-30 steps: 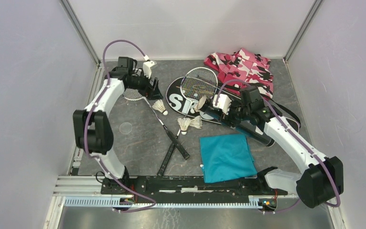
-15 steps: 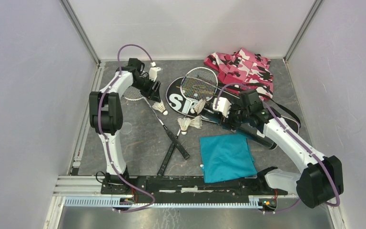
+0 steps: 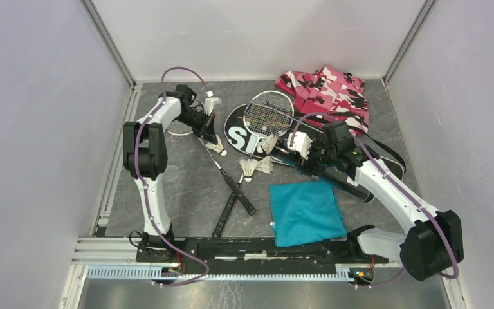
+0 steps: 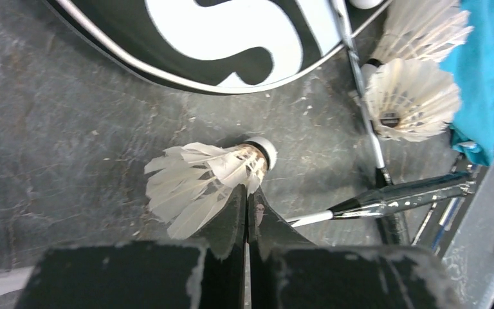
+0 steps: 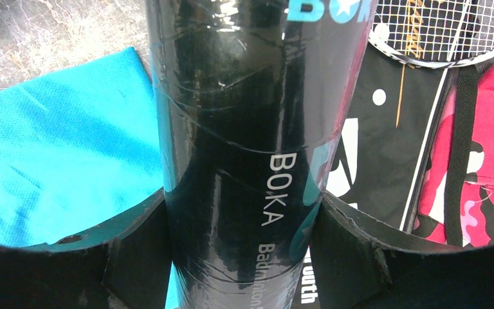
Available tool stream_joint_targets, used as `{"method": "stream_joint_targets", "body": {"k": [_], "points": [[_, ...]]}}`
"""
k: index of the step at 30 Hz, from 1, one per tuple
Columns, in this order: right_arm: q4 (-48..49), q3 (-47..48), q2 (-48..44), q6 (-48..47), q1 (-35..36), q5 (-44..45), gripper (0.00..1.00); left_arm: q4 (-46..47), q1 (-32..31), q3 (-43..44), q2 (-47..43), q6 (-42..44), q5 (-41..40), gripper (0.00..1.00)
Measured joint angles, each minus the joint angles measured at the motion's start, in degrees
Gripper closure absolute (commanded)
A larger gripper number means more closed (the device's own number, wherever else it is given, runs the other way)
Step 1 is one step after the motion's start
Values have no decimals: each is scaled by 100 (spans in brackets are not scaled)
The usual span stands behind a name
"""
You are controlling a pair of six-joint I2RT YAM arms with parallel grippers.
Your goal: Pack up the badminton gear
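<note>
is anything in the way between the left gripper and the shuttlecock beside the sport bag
Nothing visible does. The left gripper's closed tips sit right at the shuttlecock's feathers, with nothing between them. The bag lies beyond the shuttlecock, and the racquet shaft runs off to one side.

On the worktop (image 3: 186, 193), a racquet bag (image 3: 237, 136) lies rear centre with a racquet head (image 3: 269, 111) on it and fabric (image 3: 331, 93) behind it to the right. Racquet handles (image 3: 235, 196) cross in front of the bag. A cloth (image 3: 305, 212) lies to their right, the tube (image 3: 354, 188) behind the cloth, and shuttlecocks (image 3: 255, 167) between bag and handles.
</note>
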Motion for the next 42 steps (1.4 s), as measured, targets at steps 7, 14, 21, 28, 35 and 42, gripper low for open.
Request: {"method": "stream_joint_targets", "body": {"k": [7,14,21,28,35,42], "points": [[0,2,7,-22,0,92,71,-127,0,-87,-485,2,522,98],[-4,225,251,-66,20,68,71,-111,-11,-424,-2026,-13,1318,98],[-13,577,538,-87,221,-55,70,675,-428,-1130,-3377,-717,1755,98],[-72,800,708,-92,474,-203,71,2138,-1266,-2015,-4124,-1834,1493,98],[-125,881,745,-111,638,-306,71,2944,-1749,-2243,-4113,-2323,1121,98],[-129,887,776,-81,667,-459,70,3517,-2044,-2522,-4083,-2673,1200,93]]}}
